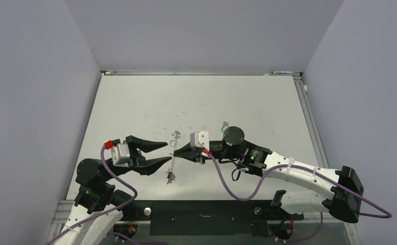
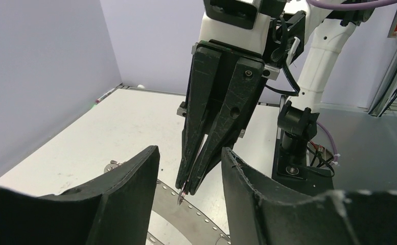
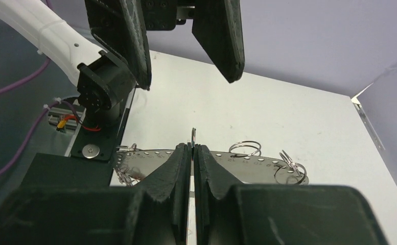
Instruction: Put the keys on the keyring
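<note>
The keyring (image 1: 172,164) hangs in the air between the two grippers. The wrist views show it as a flat grey curved band with a row of small holes (image 3: 247,162) (image 2: 188,217). My right gripper (image 1: 175,152) (image 3: 192,148) is shut on a thin silver piece (image 3: 193,134) held edge-on just above the band. It shows a reddish glint (image 2: 182,197) and looks like the red key. My left gripper (image 1: 168,152) (image 2: 190,153) is open and empty. Its fingers straddle the right gripper's tips (image 2: 186,190). A small green-tinted thing (image 1: 225,124) lies behind the right wrist.
Small wire rings are strung on the band: one pair near the middle (image 3: 244,148), some at its right end (image 3: 290,171) and left end (image 3: 127,174). In the top view they cluster at both ends (image 1: 176,135) (image 1: 171,177). Walls close in the table (image 1: 237,102).
</note>
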Tool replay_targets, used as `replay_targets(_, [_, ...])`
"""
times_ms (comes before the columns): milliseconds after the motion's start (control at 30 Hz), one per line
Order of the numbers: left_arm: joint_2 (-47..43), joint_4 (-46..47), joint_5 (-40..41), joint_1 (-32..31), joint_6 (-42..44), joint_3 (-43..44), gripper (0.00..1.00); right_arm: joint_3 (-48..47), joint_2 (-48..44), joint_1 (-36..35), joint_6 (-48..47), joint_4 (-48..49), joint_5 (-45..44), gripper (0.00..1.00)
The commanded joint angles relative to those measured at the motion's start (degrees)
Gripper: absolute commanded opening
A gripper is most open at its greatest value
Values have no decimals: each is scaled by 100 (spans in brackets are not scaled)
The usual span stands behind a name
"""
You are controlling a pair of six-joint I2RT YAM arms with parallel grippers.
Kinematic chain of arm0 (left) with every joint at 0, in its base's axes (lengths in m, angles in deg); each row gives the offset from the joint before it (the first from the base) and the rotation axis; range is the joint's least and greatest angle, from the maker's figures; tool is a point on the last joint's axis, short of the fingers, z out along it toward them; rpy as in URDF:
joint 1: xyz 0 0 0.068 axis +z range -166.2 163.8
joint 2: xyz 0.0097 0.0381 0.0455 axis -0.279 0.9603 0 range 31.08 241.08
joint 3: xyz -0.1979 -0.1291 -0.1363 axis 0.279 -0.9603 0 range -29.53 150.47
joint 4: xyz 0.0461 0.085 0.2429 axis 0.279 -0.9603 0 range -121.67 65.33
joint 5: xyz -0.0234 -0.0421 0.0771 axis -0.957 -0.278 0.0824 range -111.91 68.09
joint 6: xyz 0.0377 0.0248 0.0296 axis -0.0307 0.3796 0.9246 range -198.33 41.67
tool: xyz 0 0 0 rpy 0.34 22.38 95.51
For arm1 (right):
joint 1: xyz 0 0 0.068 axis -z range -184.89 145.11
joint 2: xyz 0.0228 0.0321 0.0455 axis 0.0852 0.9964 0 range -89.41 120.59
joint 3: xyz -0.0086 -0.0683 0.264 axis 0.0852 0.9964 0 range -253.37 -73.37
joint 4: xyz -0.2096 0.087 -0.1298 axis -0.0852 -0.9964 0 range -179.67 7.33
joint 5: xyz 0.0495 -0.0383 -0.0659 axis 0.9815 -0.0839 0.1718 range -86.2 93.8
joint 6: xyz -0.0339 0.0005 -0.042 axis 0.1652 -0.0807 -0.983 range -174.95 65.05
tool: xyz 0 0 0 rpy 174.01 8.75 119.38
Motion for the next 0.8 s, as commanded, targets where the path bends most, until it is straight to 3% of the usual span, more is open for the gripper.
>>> replay_targets(0, [-60, 91, -84, 3, 96, 82, 44, -246, -365, -29, -200, 78, 3, 5])
replay_targets(267, [180, 134, -550, -9, 46, 115, 28, -243, -670, -24, -139, 58, 300, 5])
replay_targets(767, [468, 371, -836, -50, -192, 11, 31, -217, -714, -31, 72, 462, 509, 5])
